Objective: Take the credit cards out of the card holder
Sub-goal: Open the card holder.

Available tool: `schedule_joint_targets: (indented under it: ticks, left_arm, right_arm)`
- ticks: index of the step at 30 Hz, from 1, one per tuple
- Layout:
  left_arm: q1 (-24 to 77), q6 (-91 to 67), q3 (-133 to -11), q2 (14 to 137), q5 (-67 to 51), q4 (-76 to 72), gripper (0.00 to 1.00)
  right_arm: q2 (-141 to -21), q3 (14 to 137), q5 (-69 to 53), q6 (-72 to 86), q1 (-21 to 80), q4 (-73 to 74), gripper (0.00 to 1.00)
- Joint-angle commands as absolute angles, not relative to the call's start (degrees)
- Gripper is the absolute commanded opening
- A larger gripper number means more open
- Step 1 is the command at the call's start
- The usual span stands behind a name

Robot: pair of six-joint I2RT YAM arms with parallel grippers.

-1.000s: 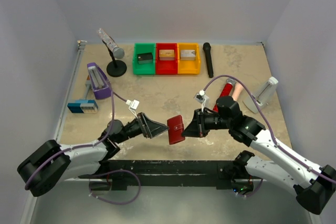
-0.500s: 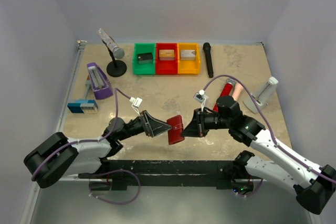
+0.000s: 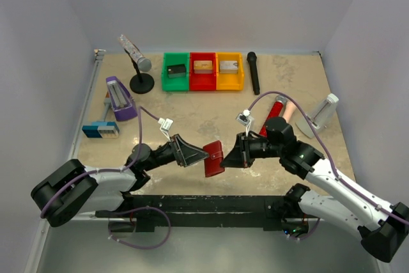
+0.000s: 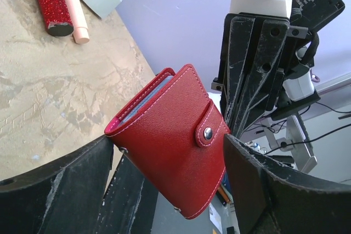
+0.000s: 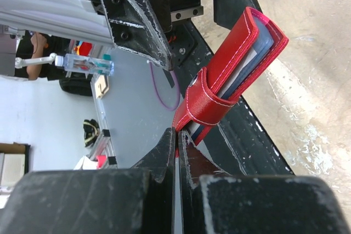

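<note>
Claws meet over the near edge of the table, and the card holder hangs in the air between them. The right claw is pressed together and pinches the card holder by one edge. The left claw is spread wide, with one finger on each side of the card holder. I cannot tell if those fingers touch it.

The card holder is dark red and folded shut. Its small strap is snapped down over the front. A bit of light blue peeks out from inside. The cards themselves cannot be made out.

A little past the card holder, on the right arm's side, lie a sparkly red microphone and a pink stick, just beside each other. A white stand sits farther out on that side. On the left arm's side of the card holder are a blue box and a purple thing.

Far past the card holder, three bins stand in a row, touching: green, red and yellow. Each one has a small block in it. A black microphone lies just beside the yellow bin. A silver microphone on a black stand is near the green bin.
</note>
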State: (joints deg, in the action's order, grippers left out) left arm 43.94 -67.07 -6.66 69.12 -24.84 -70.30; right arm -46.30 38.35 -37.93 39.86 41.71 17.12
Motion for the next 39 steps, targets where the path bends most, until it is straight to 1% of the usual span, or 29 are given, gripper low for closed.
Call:
schedule_joint_targets:
  ticks: [1,6,9,11,13,19,30,33,39]
  left_arm:
    - [44.2,-68.4,-6.6,69.2,-26.4,-79.8,0.83]
    - [44.2,-70.0,-6.6,70.0,-27.7,-83.9,0.77]
    - [44.2,-70.9,-6.3,70.6,-28.1,-86.3,0.69]
    - [44.2,-71.3,-6.0,70.7,-28.1,-87.3,0.61]
    - [44.2,-71.5,-5.6,70.5,-28.0,-88.2,0.58]
    - [44.2,-71.7,-5.0,67.9,-27.7,-88.3,0.59]
    - [44.2,-70.1,-7.0,60.2,-28.1,-80.8,0.59]
    - [44.2,-69.5,-7.2,59.0,-28.2,-78.9,0.57]
    - [44.2,-69.3,-6.9,58.7,-28.2,-78.0,0.5]
  right_arm:
    - [-44.9,40.5,-39.9,40.1,42.0,13.7,0.0]
    - [-44.8,40.1,-39.8,40.2,42.1,13.5,0.0]
    - [-45.1,39.9,-39.6,40.1,42.1,13.4,0.0]
    - [-45.2,39.9,-39.6,39.9,42.1,13.7,0.0]
    - [-45.2,39.8,-39.4,39.7,42.0,13.8,0.0]
    - [-45.0,39.3,-39.2,39.6,42.0,13.8,0.0]
    - [-45.3,38.8,-39.1,39.5,42.0,13.8,0.0]
    - [-45.3,38.8,-39.0,39.5,42.0,13.8,0.0]
    - [-45.2,39.1,-39.2,39.5,42.0,13.8,0.0]
